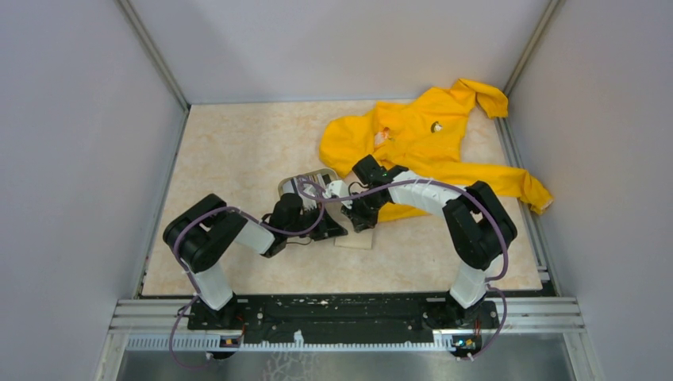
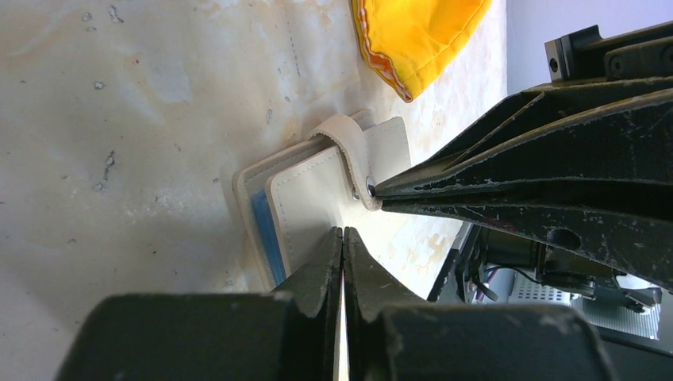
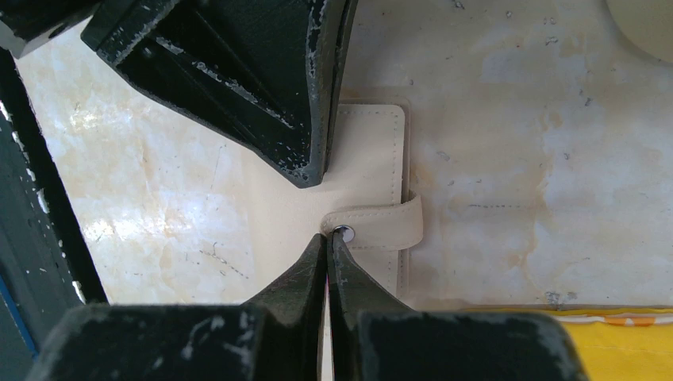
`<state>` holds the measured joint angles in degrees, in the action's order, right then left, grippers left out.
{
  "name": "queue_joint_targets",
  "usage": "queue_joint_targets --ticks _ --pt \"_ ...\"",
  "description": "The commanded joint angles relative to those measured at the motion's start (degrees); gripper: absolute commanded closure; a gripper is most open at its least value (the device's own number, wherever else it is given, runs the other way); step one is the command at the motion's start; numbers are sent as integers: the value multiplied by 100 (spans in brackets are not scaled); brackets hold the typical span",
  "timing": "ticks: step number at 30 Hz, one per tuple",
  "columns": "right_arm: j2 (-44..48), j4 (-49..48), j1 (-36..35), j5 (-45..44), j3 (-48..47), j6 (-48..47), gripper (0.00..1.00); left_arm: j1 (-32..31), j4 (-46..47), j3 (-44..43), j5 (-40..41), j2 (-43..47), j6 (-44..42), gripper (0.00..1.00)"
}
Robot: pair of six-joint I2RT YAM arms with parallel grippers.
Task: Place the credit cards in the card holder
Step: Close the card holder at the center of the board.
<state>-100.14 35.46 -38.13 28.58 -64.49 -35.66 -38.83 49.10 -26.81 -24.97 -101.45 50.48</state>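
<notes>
Where the card holder [image 3: 369, 159] lies flat, its strap [image 3: 381, 226] crosses the long axis.

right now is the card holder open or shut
shut: the card holder is folded, strap over its cover; snap fastened or not, cannot tell

Our left arm [image 1: 208, 238] and right arm [image 1: 476, 224] have bulky black joints and white link shells; purple cables [image 1: 428, 183] loop along both. Our black tapered fingers [image 2: 313, 278] show scuffed, chipped paint.

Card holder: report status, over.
Left end effector shut, tip on card holder. Right end effector shut, tip at strap snap. Light blue card inside. Yellow garment apart.
</notes>
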Motion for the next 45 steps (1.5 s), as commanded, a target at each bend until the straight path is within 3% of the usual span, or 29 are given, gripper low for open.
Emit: queue_joint_targets --ticks 1,12,27,37,38,42,45 --pt "25 103 -58 60 -126 -193 100 27 73 114 16 90 99 92" --pt "70 -19 -61 68 -118 -86 100 25 474 10 -39 152 477 84" --pt "400 -197 86 238 -82 81 100 24 477 -14 34 -272 550 93" --pt "272 -160 86 -15 -99 15 100 24 456 9 117 -312 489 94" --pt "304 -172 86 -57 -101 15 99 17 452 9 125 -307 485 94" --pt "636 -363 140 -213 16 33 72 24 453 24 142 -315 476 94" --pt "824 -501 206 -220 126 46 63 22 452 35 142 -315 472 94"
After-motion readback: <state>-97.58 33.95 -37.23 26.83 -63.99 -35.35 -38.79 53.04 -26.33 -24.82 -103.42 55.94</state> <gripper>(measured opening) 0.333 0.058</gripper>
